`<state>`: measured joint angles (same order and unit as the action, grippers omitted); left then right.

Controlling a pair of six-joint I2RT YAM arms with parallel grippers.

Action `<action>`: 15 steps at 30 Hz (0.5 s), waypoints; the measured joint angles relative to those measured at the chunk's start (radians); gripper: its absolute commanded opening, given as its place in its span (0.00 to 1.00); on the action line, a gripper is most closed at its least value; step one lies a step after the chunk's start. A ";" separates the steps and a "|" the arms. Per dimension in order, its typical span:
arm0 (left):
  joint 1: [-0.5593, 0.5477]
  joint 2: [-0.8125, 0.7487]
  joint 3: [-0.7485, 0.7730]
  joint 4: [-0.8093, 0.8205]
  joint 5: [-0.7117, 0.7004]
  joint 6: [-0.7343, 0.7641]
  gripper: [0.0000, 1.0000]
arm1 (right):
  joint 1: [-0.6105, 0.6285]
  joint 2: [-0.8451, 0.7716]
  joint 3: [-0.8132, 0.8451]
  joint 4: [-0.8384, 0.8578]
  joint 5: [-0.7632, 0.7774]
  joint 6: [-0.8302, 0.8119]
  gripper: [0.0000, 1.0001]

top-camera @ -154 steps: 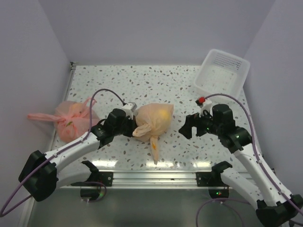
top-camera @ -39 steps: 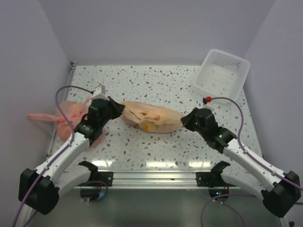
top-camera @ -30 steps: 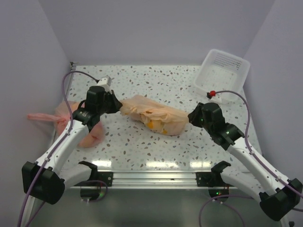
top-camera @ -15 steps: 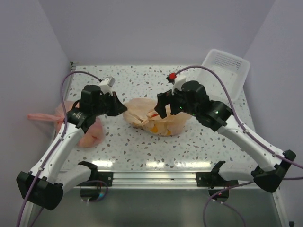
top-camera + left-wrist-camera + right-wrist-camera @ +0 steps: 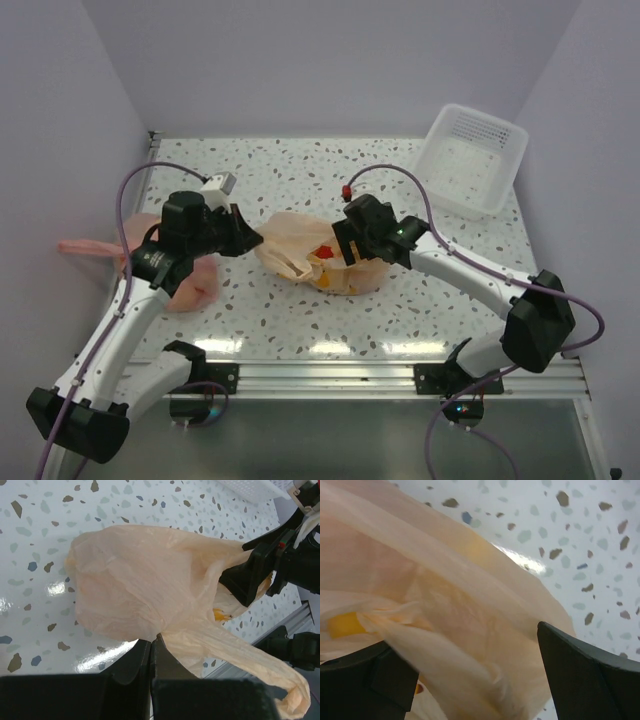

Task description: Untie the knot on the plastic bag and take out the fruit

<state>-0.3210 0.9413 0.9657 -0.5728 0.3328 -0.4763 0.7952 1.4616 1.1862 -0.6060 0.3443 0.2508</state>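
The pale peach-orange plastic bag (image 5: 295, 250) lies slack on the table's middle. My left gripper (image 5: 250, 240) is shut on a pinch of film at its left end; in the left wrist view (image 5: 151, 641) the jaws are closed on the bag (image 5: 135, 575). One handle ear (image 5: 240, 655) trails loose; no tied knot shows. My right gripper (image 5: 340, 245) is open at the bag's mouth, its fingers (image 5: 590, 675) straddling bag film (image 5: 470, 605). A red fruit (image 5: 325, 250) and yellow fruit (image 5: 334, 278) show through the mouth; yellow also shows in both wrist views (image 5: 220, 614) (image 5: 342, 622).
A pink bag (image 5: 195, 285) with tied handles (image 5: 85, 247) lies at the left wall, partly under my left arm. A white basket (image 5: 470, 160) stands at the back right. A metal rail runs along the table's near edge (image 5: 330, 375).
The bag was stretched between both grippers. My right gripper let go of its right end, opened and swung left to the bag's mouth. The bag went slack. My left gripper kept its hold.
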 measured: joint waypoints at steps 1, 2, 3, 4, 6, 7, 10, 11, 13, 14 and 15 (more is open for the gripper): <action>0.000 -0.007 -0.004 -0.009 -0.006 0.003 0.00 | -0.015 -0.003 -0.026 -0.002 0.024 0.011 0.93; 0.000 -0.013 -0.009 -0.015 -0.012 0.008 0.00 | -0.035 -0.007 -0.054 -0.005 0.041 0.020 0.89; 0.000 -0.019 -0.016 -0.021 -0.020 0.012 0.00 | -0.058 -0.013 -0.083 -0.007 0.052 0.026 0.84; 0.000 -0.023 -0.024 -0.027 -0.029 0.017 0.00 | -0.085 -0.024 -0.113 -0.008 0.060 0.037 0.80; 0.000 -0.034 -0.042 -0.037 -0.053 0.025 0.00 | -0.131 -0.055 -0.172 -0.015 0.062 0.043 0.53; 0.000 -0.040 -0.049 -0.044 -0.069 0.027 0.00 | -0.150 -0.075 -0.197 -0.018 0.063 0.051 0.42; 0.000 -0.048 -0.061 -0.061 -0.113 0.037 0.00 | -0.169 -0.141 -0.230 -0.031 0.040 0.054 0.00; 0.000 -0.046 -0.061 -0.066 -0.126 0.045 0.01 | -0.168 -0.164 -0.229 -0.025 0.024 0.054 0.00; 0.000 -0.035 -0.053 -0.082 -0.148 0.070 0.46 | -0.161 -0.209 -0.220 -0.021 -0.005 0.053 0.00; 0.000 -0.026 -0.040 -0.097 -0.161 0.087 0.61 | -0.160 -0.230 -0.212 -0.019 -0.023 0.051 0.00; 0.000 -0.018 -0.023 -0.110 -0.172 0.105 0.74 | -0.161 -0.249 -0.196 -0.021 -0.034 0.050 0.00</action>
<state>-0.3210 0.9237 0.9424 -0.6827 0.1604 -0.3714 0.6342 1.2121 0.9897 -0.6273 0.3107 0.3008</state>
